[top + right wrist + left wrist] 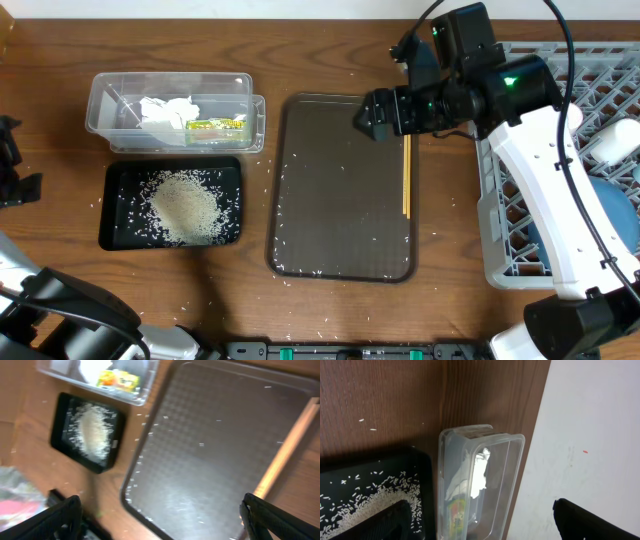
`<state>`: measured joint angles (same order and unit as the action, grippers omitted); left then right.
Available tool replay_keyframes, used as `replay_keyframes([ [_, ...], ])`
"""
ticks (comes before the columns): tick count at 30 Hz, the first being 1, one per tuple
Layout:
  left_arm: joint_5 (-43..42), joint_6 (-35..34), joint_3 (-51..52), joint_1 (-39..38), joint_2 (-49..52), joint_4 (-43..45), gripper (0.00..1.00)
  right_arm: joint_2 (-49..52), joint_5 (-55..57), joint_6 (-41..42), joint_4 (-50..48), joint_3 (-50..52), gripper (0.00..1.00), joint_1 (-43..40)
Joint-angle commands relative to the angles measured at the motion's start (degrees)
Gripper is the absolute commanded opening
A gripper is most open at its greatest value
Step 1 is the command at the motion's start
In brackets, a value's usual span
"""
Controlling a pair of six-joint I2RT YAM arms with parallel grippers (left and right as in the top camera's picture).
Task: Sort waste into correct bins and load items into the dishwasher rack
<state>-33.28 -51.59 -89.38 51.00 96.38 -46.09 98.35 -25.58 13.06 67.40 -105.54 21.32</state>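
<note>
**A:** Where is the right gripper (pixel 160 502)?

**B:** It hangs released and empty over the top right corner of the brown serving tray (pixel 340 200). The chopsticks (pixel 406 175) lie flat along the tray's right rim, just beside it and not yet in the dishwasher rack (pixel 600 80).

**A:** So what could go wrong?

**B:** Mainly the pinch. The sticks are thin, flat and close to the raised rim, so a finger may land on the rim and skid. It may also catch only one stick and nudge the other away. The right wrist view is blurred, so I can't say whether they touch the rim or sit just off it.

**A:** And once they are lifted?

**B:** They could slip through the rack's open lattice if set down across the wrong gap. If they are gripped near one end, they could swing.

**A:** What about the waste?

**B:** The tissue (pixel 160 110) and wrapper (pixel 215 125) sit in the clear tub (pixel 100 100), and most of the rice (pixel 185 205) is heaped in the black tray (pixel 112 200). Stray grains dot the serving tray and the surface (pixel 200 40). A jolt to the serving tray would likely scatter them further.

**A:** And the left gripper (pixel 480 510)?

**B:** Its fingers are spread wide, holding nothing, near the tub and the black tray. A careless sweep there could tip the tub.
</note>
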Motion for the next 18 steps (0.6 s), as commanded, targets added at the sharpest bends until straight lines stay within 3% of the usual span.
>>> replay_keyframes([
  [1, -0.5, 0.5, -0.1, 0.1, -0.2, -0.1, 0.93, 0.8, -1.5, 2.3, -0.9, 0.3, 0.99, 3.2],
  [4, -0.5, 0.5, -0.1, 0.1, -0.2, -0.2, 0.93, 3.0, 10.3, 4.5, -0.3, 0.3, 0.99, 6.9],
  [9, -0.6, 0.5, -0.1, 0.1, -0.2, -0.1, 0.94, 9.4, 36.2, 15.0, 5.0, 0.3, 0.99, 11.5],
  [14, -0.5, 0.5, -0.1, 0.1, -0.2, -0.1, 0.94, 17.1, 37.8, 15.7, 5.9, 0.3, 0.99, 11.2],
  [18, -0.5, 0.5, -0.1, 0.1, -0.2, -0.1, 0.94, 23.2, 37.8, 15.8, 5.2, 0.3, 0.92, 9.9],
])
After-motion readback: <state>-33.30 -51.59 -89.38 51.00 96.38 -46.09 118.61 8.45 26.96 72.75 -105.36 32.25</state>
